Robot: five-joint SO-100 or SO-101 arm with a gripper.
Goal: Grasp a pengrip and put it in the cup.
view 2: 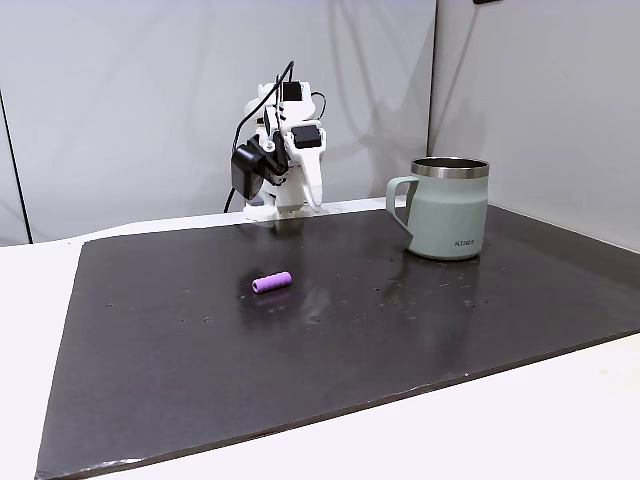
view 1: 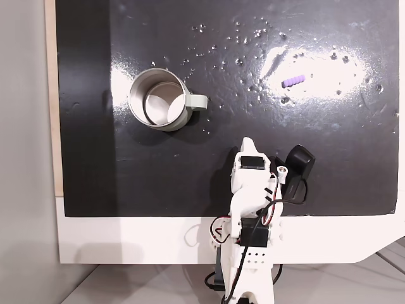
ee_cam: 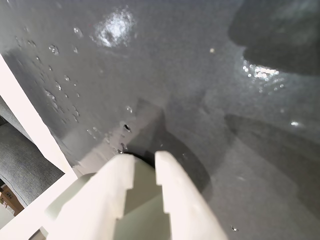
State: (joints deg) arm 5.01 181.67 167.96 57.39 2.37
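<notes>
Your pengrip (view 1: 293, 81) lies flat on the black mat (view 1: 329, 164), upper right in a fixed view, sitting in a bright glare patch. In another fixed view the pengrip (view 2: 271, 283) is on its side near the mat's middle-left, touching nothing. The cup (view 1: 158, 99) stands upright at upper left from above, handle pointing right, well apart from the pengrip. From the side the cup (view 2: 448, 210) sits to the right with its handle facing left, toward the arm.

Your arm (view 1: 253, 209) is folded up at the mat's near edge in the top-down view, away from both things. From the side you see the arm (view 2: 280, 150) at the far edge of the mat, gripper (view 2: 312, 200) pointing down, close to the mat.

Wrist view: the gripper (ee_cam: 145, 161) has its two white fingers (ee_cam: 170, 185) close together with a thin gap at the tips, nothing held between them. Under it is bare mat with white specks
</notes>
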